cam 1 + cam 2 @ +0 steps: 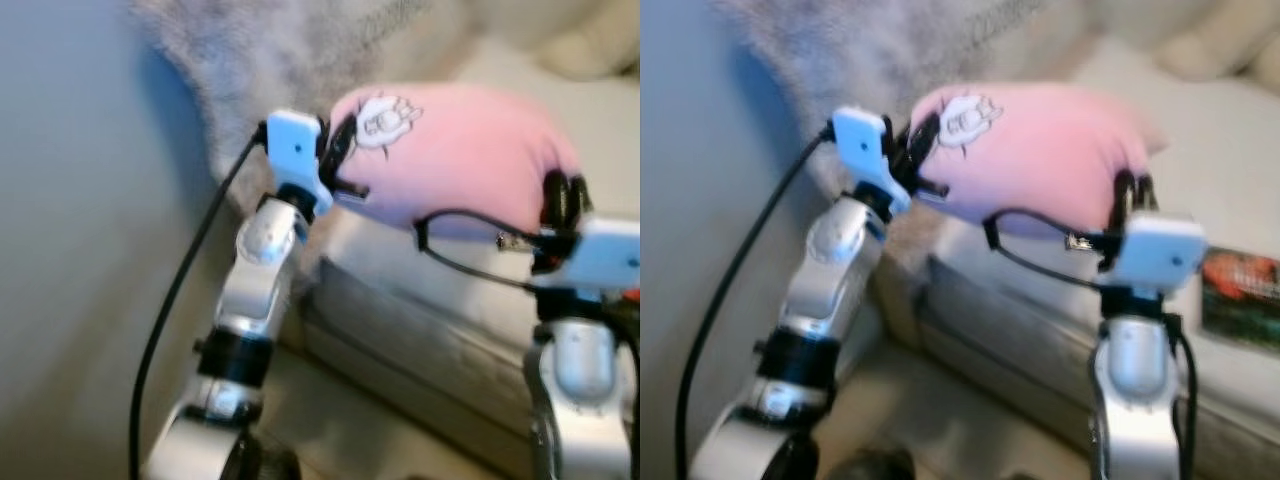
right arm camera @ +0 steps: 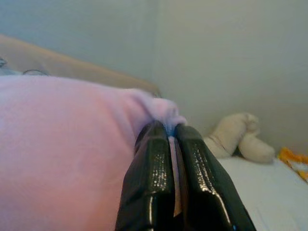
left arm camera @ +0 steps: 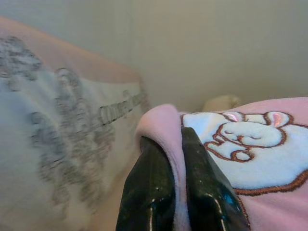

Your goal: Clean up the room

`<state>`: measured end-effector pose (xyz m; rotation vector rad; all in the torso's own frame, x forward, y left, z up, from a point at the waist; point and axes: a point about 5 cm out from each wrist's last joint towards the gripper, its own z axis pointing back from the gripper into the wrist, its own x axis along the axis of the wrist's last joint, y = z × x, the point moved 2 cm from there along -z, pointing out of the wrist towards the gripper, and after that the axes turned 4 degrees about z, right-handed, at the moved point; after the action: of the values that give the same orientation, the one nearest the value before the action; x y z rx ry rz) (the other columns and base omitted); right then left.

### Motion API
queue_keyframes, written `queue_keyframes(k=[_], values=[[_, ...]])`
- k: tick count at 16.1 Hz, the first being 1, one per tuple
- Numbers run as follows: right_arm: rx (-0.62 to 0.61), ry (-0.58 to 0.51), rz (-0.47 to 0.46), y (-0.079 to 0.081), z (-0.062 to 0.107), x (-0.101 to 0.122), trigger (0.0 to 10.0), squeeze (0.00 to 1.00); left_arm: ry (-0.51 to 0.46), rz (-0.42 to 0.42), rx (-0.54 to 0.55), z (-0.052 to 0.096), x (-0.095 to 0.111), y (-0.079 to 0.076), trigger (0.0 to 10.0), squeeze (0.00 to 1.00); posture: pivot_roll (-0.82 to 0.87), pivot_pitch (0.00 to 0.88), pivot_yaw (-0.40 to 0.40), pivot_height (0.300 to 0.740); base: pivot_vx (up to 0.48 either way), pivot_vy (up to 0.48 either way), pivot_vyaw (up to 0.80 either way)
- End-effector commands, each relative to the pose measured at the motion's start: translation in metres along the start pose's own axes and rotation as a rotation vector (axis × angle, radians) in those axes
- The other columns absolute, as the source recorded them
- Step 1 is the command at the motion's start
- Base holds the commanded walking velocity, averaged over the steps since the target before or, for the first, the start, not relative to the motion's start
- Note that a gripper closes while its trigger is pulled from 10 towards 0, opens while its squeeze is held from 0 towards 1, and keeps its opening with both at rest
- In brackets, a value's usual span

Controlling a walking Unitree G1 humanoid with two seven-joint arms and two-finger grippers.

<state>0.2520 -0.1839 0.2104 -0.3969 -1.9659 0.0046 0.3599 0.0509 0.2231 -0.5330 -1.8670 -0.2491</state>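
Left eye view: I hold a pink pillow [image 1: 460, 160] up in the air between my two arms, above the edge of a bed [image 1: 440, 330]. My left claw [image 1: 338, 152] grips the pillow's end with the white cartoon patch [image 1: 385, 120]; my right claw [image 1: 562, 200] grips the opposite end. A grey fuzzy blanket [image 1: 270, 60] lies behind the pillow, against the wall [image 1: 90, 200].

Right eye view: the same pillow hangs between both claws, and a dark, colourful packet [image 1: 1240, 295] lies on the bed just beside my right wrist. A black cable [image 1: 730, 290] runs along my left arm.

Left wrist view: my left claw's fingers [image 3: 149, 192] are pressed together on a fold of the pink fabric at the pillow's corner, right beside the white patch with its brown outline. The grey and white blanket lies next to it.

Right wrist view: my right claw's fingers [image 2: 156, 183] pinch a tuft of the pillow's corner. Well beyond, a cream plush toy [image 2: 238, 137] rests on the bed by the wall.
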Motion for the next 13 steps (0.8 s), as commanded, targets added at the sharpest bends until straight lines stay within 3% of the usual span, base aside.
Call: queue_keyframes(k=[1,8,13], values=[[-0.042,0.0,0.011,-0.007,-0.002,0.0,10.0,0.0,-0.03,-0.016,0.013,-0.006,0.012,0.006,10.0,0.0,-0.08,0.0,0.053,0.74,0.48,0.0,0.0],[0.02,0.046,0.012,0.003,-0.014,-0.021,10.0,0.0,0.028,-0.044,-0.018,-0.021,0.002,0.009,10.0,0.0,-0.09,0.0,0.068,0.74,0.48,0.0,0.0],[0.044,0.045,0.005,0.005,-0.025,-0.027,10.0,0.0,0.047,-0.043,0.062,-0.035,0.004,0.034,10.0,0.0,-0.09,0.0,0.075,0.74,0.48,0.0,0.0]])
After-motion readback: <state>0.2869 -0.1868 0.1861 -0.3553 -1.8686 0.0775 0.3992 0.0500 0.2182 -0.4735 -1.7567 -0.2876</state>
